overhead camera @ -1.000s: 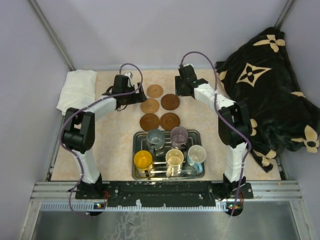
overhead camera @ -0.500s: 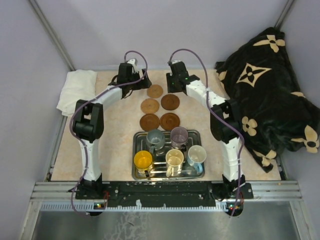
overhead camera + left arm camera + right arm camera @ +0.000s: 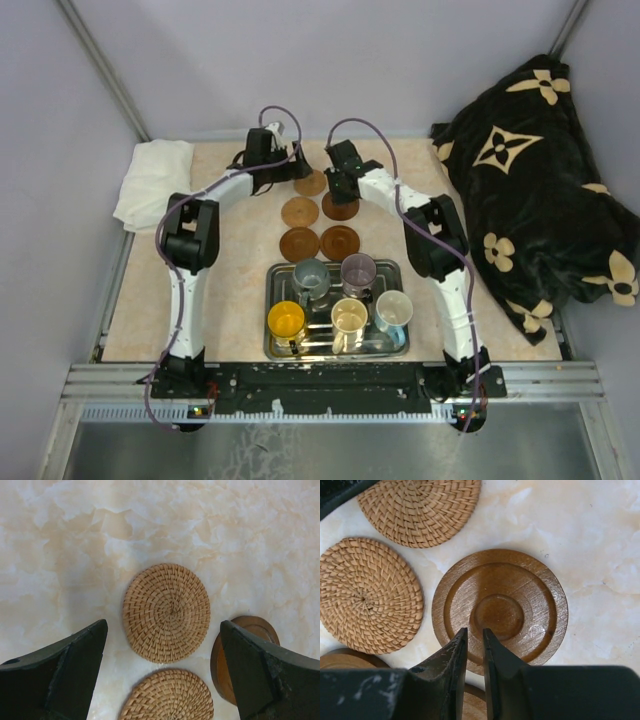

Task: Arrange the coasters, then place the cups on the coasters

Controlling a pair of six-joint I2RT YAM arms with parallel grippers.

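Note:
Five coasters lie in a cluster at mid-table: two woven ones (image 3: 310, 183) (image 3: 299, 211) and three dark wooden ones (image 3: 340, 208) (image 3: 299, 243) (image 3: 340, 241). My left gripper (image 3: 298, 170) (image 3: 164, 625) hangs wide open over the far woven coaster (image 3: 167, 612), one finger (image 3: 65, 675) to each side of it. My right gripper (image 3: 337, 194) (image 3: 474, 630) is nearly shut, with a thin empty slit, its tips over the near part of a wooden coaster (image 3: 520, 585). The cups stand in the tray: grey (image 3: 310, 275), purple (image 3: 358, 270), orange-yellow (image 3: 286, 320), cream (image 3: 349, 316), light blue (image 3: 393, 308).
The metal tray (image 3: 336, 353) sits near the arm bases. A white cloth (image 3: 155, 180) lies at the far left edge. A black blanket with cream flowers (image 3: 530, 200) is heaped at the right. Walls close the far side.
Both grippers have swung inward to the far coasters. The right gripper's jaws have closed down from about half open to a thin slit. The left stays wide open.

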